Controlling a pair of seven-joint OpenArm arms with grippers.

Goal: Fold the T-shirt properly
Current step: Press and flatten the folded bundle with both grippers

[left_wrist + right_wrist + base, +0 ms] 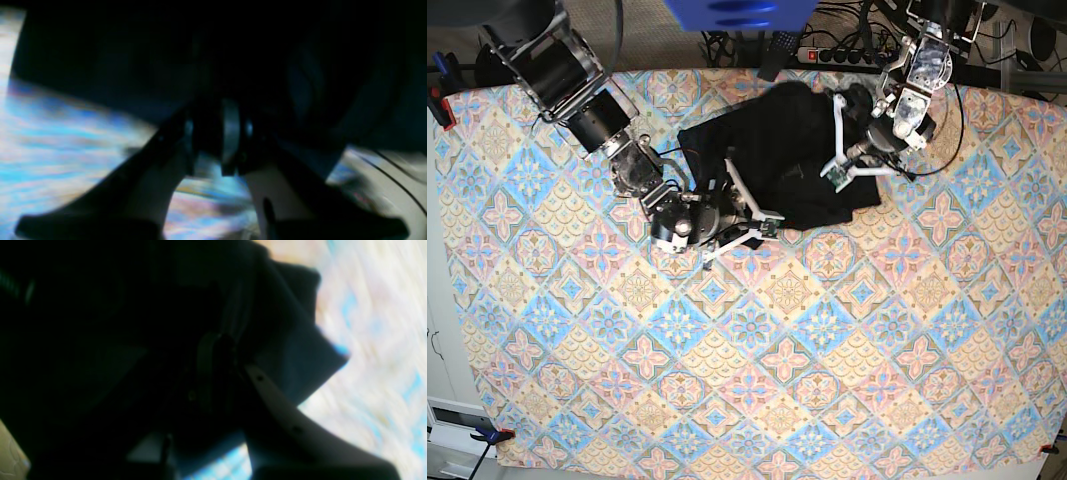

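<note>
Black T-shirt (772, 155) bunched near the far edge of the patterned table cover (757, 390).
The right gripper (745, 212) is closed on the shirt's near hem; the left gripper (835, 148) pinches its right side, fingers nearly together.

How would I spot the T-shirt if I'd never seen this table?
Look at the patterned tablecloth of blue, pink and yellow tiles. Near its far edge, between the two robot arms, lies the T-shirt: a bunched, plain black heap, the only cloth item on it.
</note>
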